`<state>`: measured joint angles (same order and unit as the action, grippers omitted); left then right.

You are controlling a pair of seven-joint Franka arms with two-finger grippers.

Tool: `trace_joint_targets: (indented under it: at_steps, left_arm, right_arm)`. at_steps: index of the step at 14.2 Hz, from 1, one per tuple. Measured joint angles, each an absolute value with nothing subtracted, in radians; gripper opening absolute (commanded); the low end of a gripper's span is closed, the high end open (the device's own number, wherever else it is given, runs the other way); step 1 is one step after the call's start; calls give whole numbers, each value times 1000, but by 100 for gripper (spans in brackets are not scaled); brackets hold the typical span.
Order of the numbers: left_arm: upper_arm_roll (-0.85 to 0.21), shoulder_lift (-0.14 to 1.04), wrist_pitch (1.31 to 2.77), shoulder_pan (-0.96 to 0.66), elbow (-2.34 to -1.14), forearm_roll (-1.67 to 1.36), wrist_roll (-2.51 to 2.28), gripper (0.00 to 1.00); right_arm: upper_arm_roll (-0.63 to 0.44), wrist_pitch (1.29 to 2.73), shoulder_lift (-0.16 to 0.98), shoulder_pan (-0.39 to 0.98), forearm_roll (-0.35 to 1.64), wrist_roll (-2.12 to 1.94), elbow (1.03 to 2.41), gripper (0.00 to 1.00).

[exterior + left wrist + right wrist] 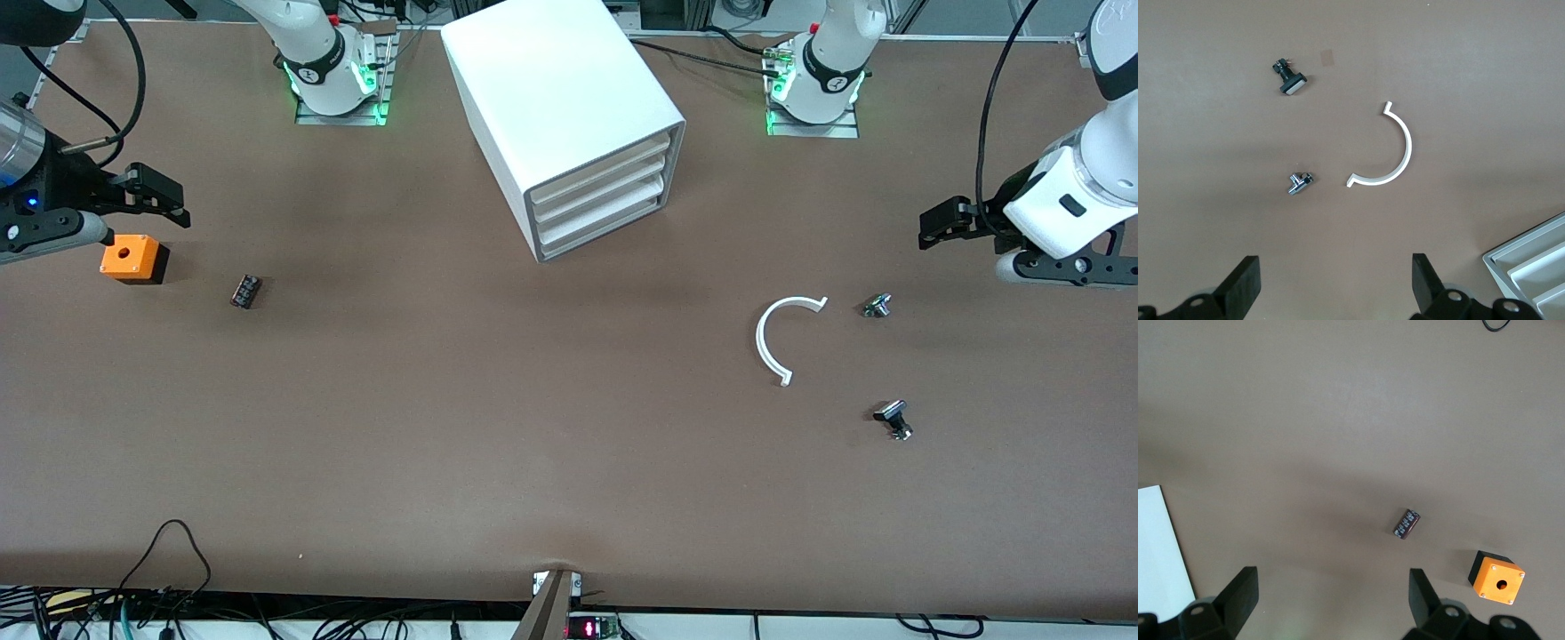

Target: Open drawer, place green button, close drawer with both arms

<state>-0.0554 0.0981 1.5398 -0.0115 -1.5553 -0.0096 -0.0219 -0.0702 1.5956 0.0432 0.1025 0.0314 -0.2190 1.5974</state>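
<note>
Bottom white tray-like drawer (597,224) of the white box cabinet (562,116) is being kept shut. The green-capped button (877,306) is lying on the table (498,427) beside a white curved strip (782,336). Left gripper (933,224) is being held over that end, likely for pickup; right gripper (164,197) is being held above the orange box (133,259). Both are spread wide, empty.

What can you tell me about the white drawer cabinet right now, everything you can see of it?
The cabinet is a big white box, smooth like plastic or painted metal, with a grey rim around its front. It stands on the brown table between the two arm bases, turned at an angle, its front facing toward the left arm's end and the front camera. Three alike white drawers are stacked in it, all shut, the bottom drawer included. Nothing touches it or rests on it.
</note>
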Motion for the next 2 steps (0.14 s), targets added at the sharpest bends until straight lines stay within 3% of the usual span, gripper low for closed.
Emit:
trace_joint_targets:
  at_steps: [2]
  left_arm:
    - [-56, 98, 1540, -12, -1555, -10, -21, 100]
  right_arm:
    - [-70, 1596, 43, 103, 31, -219, 1597, 100]
